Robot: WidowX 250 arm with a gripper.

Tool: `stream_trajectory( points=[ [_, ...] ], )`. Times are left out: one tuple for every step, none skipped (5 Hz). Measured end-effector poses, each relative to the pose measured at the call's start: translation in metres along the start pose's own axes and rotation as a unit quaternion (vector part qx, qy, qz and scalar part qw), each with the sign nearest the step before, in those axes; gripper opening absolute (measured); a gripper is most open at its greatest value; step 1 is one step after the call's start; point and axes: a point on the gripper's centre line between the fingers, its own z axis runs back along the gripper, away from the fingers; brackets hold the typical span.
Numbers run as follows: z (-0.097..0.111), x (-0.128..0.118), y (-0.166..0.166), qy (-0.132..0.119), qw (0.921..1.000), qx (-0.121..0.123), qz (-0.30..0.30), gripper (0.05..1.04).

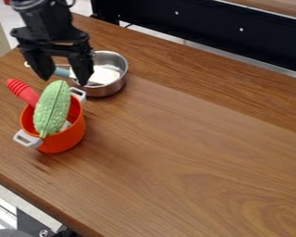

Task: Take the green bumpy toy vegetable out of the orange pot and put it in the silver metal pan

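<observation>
The black gripper [67, 79] hangs open at the upper left, its two fingers pointing down with a gap between them. It is in front of a silver metal pan [116, 83], which holds something white and a utensil with a light blue handle [63, 72] leaning over its left side. Below the gripper stands an orange pot [65, 140] with white handles. A green bumpy vegetable [52, 107] and a red ridged handle [22, 90] stick up out of the pot. Nothing is held between the fingers.
The brown wooden table [194, 139] extends to the right and front of the pot. A black metal rail [206, 28] runs behind its back edge. At the lower left, beyond the front edge, is some white and black equipment [36, 221].
</observation>
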Motion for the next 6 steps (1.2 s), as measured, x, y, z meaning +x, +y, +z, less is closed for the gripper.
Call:
stream_trajectory(
  points=[
    [-0.006,-0.009,0.011,-0.001,0.9998,0.020,-0.002,0.996],
    [-0.009,-0.007,0.023,-0.002,0.9993,0.036,0.005,0.996],
    [-0.015,-0.006,0.025,-0.010,0.9982,0.057,0.017,0.996],
    [-0.019,-0.008,0.030,-0.008,0.9965,0.076,0.033,0.996],
    [-0.028,-0.017,0.028,0.000,0.9948,0.096,0.036,0.996],
    [-0.041,-0.029,0.022,0.002,0.9948,0.097,0.032,0.996]
  ],
)
